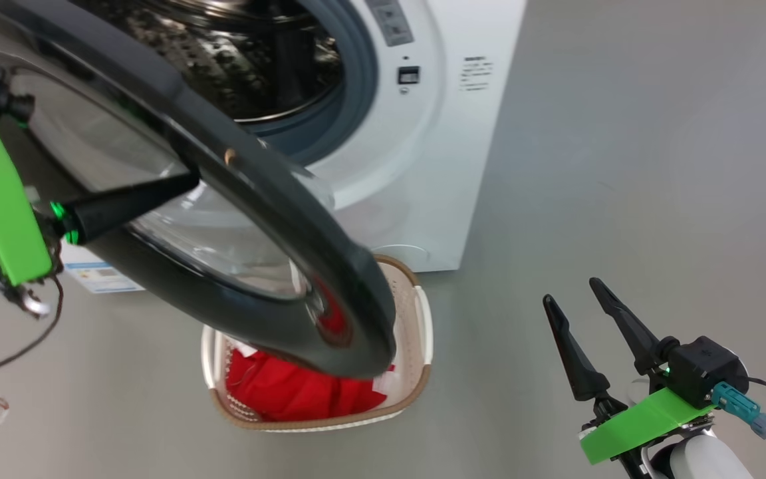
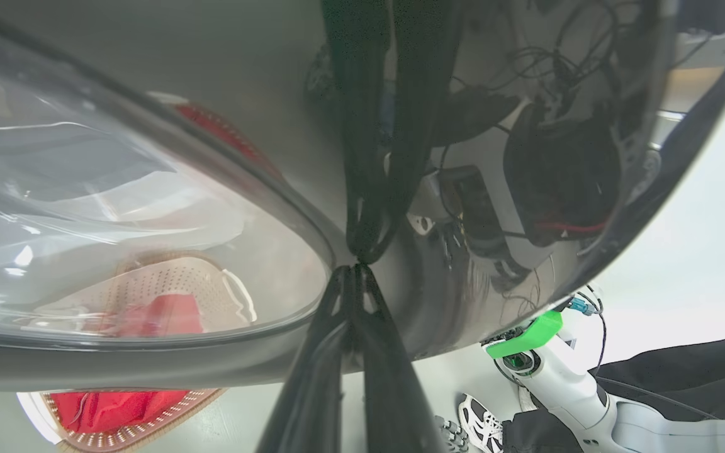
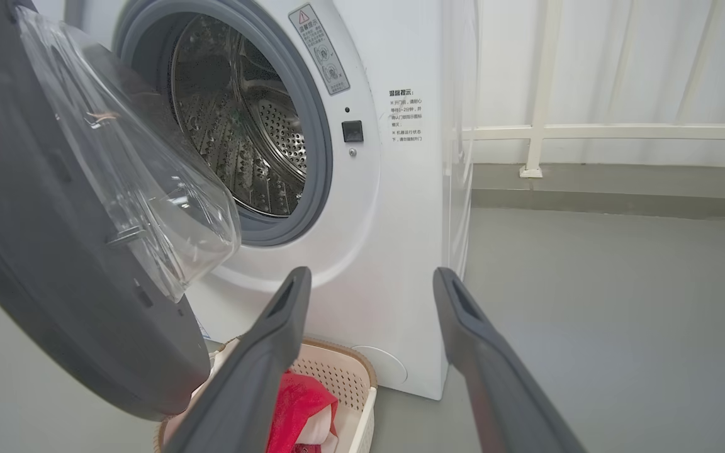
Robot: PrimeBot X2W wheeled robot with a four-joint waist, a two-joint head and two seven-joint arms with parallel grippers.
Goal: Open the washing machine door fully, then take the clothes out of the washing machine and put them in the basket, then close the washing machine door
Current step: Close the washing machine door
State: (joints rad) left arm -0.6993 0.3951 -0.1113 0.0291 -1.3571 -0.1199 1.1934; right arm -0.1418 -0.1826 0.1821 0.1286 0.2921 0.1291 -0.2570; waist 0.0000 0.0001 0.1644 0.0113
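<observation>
Left tool clenched, empty, tip touching the black ring of the door. The door stands part open, above the basket. Right tool released, empty, above the floor, right of the basket. Red clothes lie in the basket, in front of the washing machine.

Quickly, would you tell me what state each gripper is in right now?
Left gripper: closed, empty, tips against the washing machine door.
Right gripper: open, empty.
</observation>
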